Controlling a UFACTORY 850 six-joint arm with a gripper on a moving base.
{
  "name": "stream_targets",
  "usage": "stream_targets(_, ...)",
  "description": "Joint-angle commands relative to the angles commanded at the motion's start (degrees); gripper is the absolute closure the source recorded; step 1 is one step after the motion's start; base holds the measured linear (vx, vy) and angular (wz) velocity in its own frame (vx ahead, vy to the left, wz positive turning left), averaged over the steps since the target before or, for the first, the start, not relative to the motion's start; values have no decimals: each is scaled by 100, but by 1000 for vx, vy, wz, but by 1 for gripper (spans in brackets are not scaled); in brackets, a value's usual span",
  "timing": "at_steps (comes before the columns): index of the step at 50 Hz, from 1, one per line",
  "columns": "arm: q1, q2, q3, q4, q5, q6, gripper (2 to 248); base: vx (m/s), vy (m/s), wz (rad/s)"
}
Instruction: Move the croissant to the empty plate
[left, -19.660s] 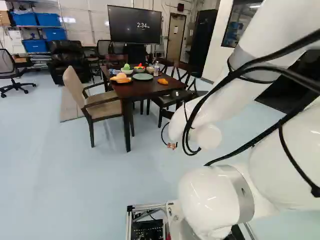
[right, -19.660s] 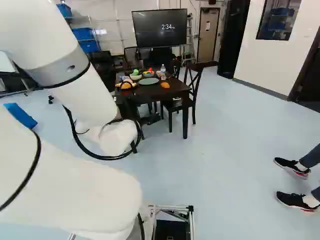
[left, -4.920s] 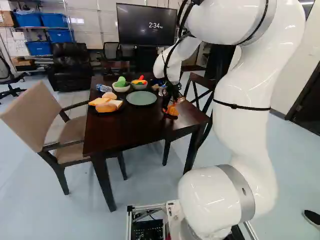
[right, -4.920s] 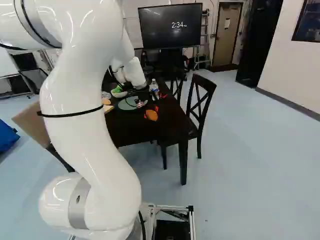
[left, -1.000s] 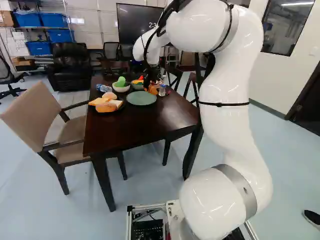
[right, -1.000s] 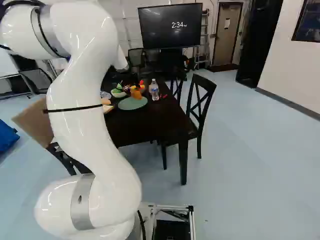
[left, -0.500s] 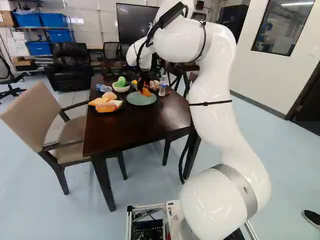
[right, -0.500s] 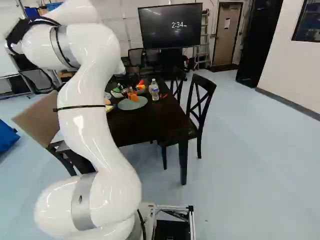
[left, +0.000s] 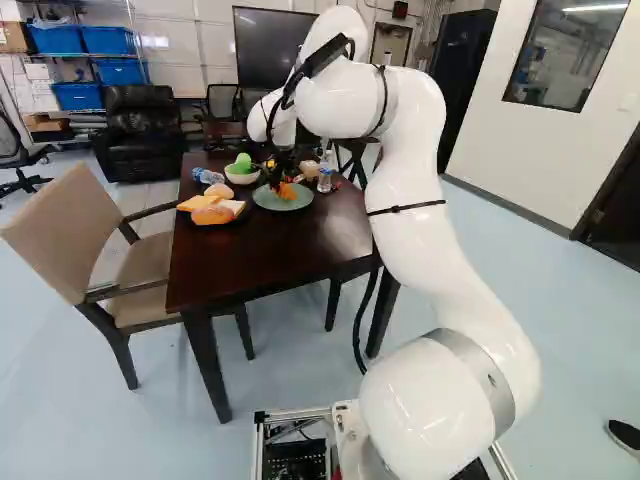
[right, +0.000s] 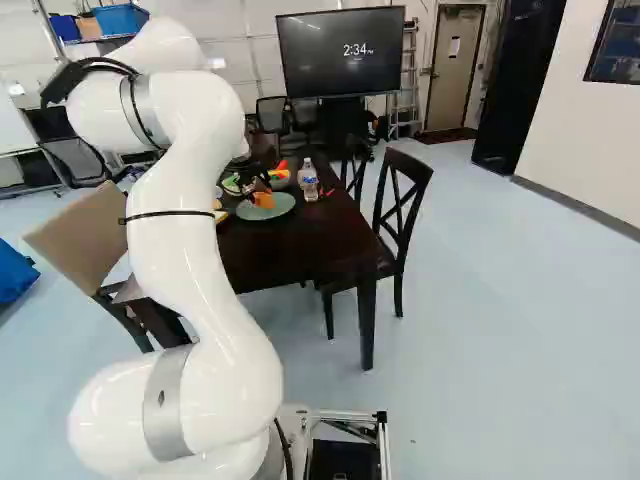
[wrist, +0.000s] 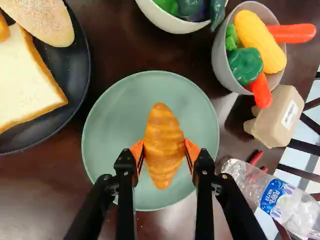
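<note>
In the left base view my gripper (left: 283, 180) is over the green plate (left: 284, 203) on the dark table. Seen in the wrist view, the gripper (wrist: 164, 149) is shut on the golden-brown croissant (wrist: 163, 145), an orange pad pressing each side of its middle. The green plate (wrist: 107, 120) is straight beneath and around the croissant and bears nothing else. Whether the croissant touches the plate I cannot tell. In the right base view the croissant (right: 264, 200) shows as an orange shape over the plate.
A black plate (wrist: 75, 95) with bread lies beside the green plate. Two bowls of toy vegetables, a white one (wrist: 170, 25) and a grey one (wrist: 217, 55), stand beyond it. A carton (wrist: 280, 117) and a water bottle (wrist: 270, 192) are at its other side. Chairs (right: 400, 215) flank the table.
With the croissant in its grip, my gripper has moved from the table's right side, past the bottle and bowls, to over the green plate. The base has stayed still over the last second.
</note>
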Motion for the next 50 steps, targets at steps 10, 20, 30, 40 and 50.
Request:
stream_targets(10,0,-27,-8,0,0,0,105,0,0,0)
stream_targets(20,0,-13,-4,0,0,0,40,0,0,0)
stream_targets(30,0,97,27,0,0,0,3,0,0,0)
stream_targets(40,0,226,60,0,0,0,3,0,0,0)
stream_targets(50,0,367,105,0,0,0,3,0,0,0)
